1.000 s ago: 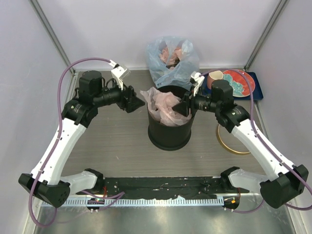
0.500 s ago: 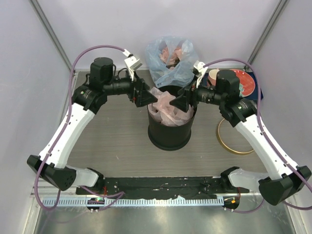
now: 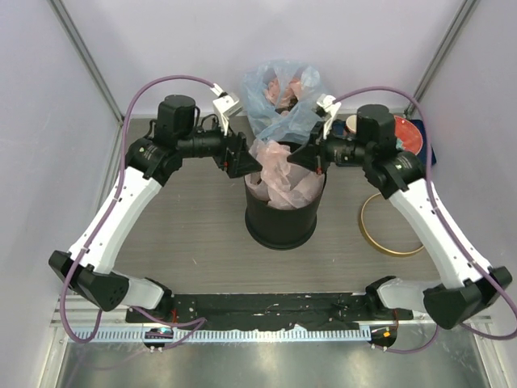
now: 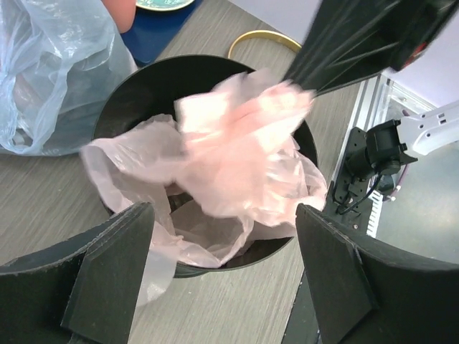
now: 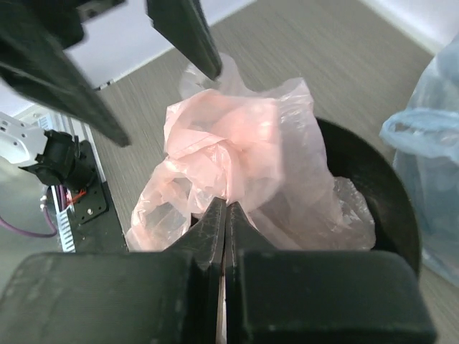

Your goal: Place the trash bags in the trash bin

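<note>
Pink bag (image 5: 244, 143) pinched by right jaws (left jaws spread), partly in bin (image 3: 282, 222)

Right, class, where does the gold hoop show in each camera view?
Top external: gold hoop flat on the table, right of the black trash bin.
Left wrist: hoop at the top edge, beyond the bin.
Right wrist: not in view.
Shared landmark: the black trash bin.
</note>
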You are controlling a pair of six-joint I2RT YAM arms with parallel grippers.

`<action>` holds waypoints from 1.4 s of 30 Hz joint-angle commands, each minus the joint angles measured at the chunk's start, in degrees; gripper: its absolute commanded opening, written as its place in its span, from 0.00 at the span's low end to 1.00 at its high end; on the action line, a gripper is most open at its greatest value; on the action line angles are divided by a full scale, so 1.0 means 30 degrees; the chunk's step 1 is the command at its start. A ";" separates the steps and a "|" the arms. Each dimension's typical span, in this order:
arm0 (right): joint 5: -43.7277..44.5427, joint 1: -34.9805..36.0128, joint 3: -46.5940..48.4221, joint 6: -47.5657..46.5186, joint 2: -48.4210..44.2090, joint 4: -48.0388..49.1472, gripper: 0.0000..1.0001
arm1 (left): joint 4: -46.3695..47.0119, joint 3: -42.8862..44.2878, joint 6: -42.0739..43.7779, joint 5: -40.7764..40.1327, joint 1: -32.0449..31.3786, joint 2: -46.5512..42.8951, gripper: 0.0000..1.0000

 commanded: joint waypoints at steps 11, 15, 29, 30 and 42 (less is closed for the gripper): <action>-0.0869 -0.1565 -0.0078 -0.1793 -0.4443 -0.1753 0.01 | 0.0813 0.0909 0.0528 0.1391 0.0020 0.0117 0.86; -0.3500 -0.1536 -0.0519 -0.2990 -0.4622 -0.3354 0.01 | 0.1020 0.0996 0.0585 0.2038 -0.0009 0.0261 0.85; -0.3597 -0.1360 -0.2072 -1.0757 -0.5882 -0.9575 0.01 | -0.2025 0.1787 0.7077 0.0606 -0.3083 0.0350 0.82; -0.3509 -0.1302 -0.2072 -1.1020 -0.5939 -0.9867 0.01 | -0.2230 0.1933 0.7583 0.0457 -0.3317 0.0408 0.81; -0.2485 -0.1301 -0.1662 -0.7101 -0.6145 -0.5981 0.01 | -0.4107 0.4101 1.2191 -0.2766 -0.6367 0.1492 0.81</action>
